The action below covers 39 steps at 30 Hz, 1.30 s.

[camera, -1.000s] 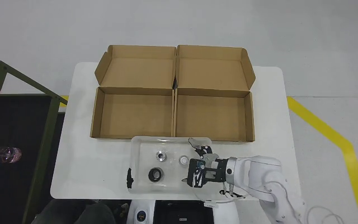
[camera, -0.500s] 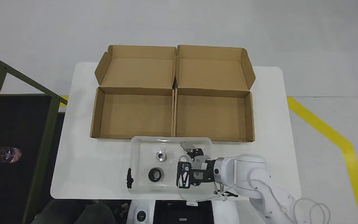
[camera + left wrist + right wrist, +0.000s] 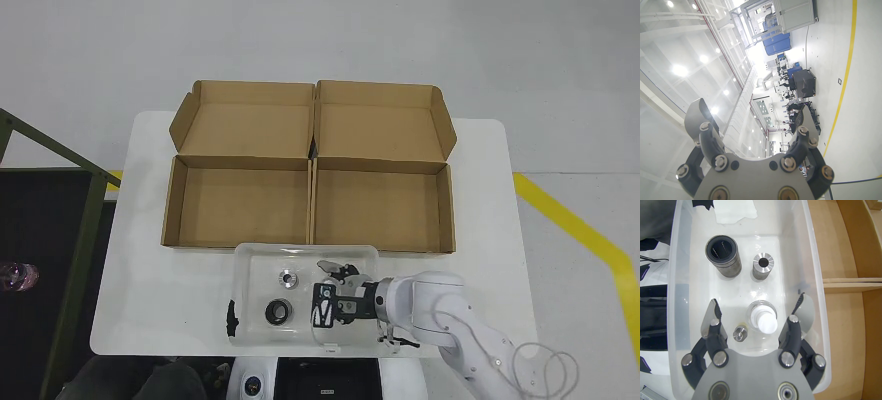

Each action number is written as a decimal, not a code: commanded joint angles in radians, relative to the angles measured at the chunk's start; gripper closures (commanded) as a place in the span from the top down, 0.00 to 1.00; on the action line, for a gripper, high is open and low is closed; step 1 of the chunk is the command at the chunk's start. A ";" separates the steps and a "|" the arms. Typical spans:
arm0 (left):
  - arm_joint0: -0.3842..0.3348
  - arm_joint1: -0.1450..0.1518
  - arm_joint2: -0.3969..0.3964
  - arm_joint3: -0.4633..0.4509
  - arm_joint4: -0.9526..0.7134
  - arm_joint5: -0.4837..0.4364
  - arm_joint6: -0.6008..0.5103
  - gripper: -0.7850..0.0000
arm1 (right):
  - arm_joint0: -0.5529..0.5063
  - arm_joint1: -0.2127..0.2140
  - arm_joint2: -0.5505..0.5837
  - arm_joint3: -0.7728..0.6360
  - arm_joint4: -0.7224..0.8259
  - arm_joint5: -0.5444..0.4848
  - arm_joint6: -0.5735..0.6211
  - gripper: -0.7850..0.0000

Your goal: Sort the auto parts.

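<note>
- The right pincer [image 3: 758,300] is hanging above the clear plastic bin [image 3: 811,247], its fingers spreading wide and gripping nothing.
- A white-capped clear part [image 3: 763,319] is standing between those fingers, nearer the one on the cardboard side, and seems to be touching neither.
- A small hex steel piece [image 3: 740,333] is sitting just beside that part, also between the fingers and close in toward the palm.
- Ahead of the fingertips, a slotted steel bushing [image 3: 762,266] is standing upright.
- A big dark bearing sleeve [image 3: 723,256] is standing near the bushing, farther from the cardboard side.
- Two open cardboard boxes [image 3: 240,205] are lying side by side past the bin, off one flank of the right pincer.
- The left pincer [image 3: 751,109] is pointing out into the hall and its ceiling lights, fingers spreading wide, holding nothing.
</note>
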 commanded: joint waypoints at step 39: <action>0.000 0.000 0.000 0.000 0.000 0.000 0.000 1.00 | 0.005 0.045 0.155 -0.065 0.176 -0.045 -0.216 0.00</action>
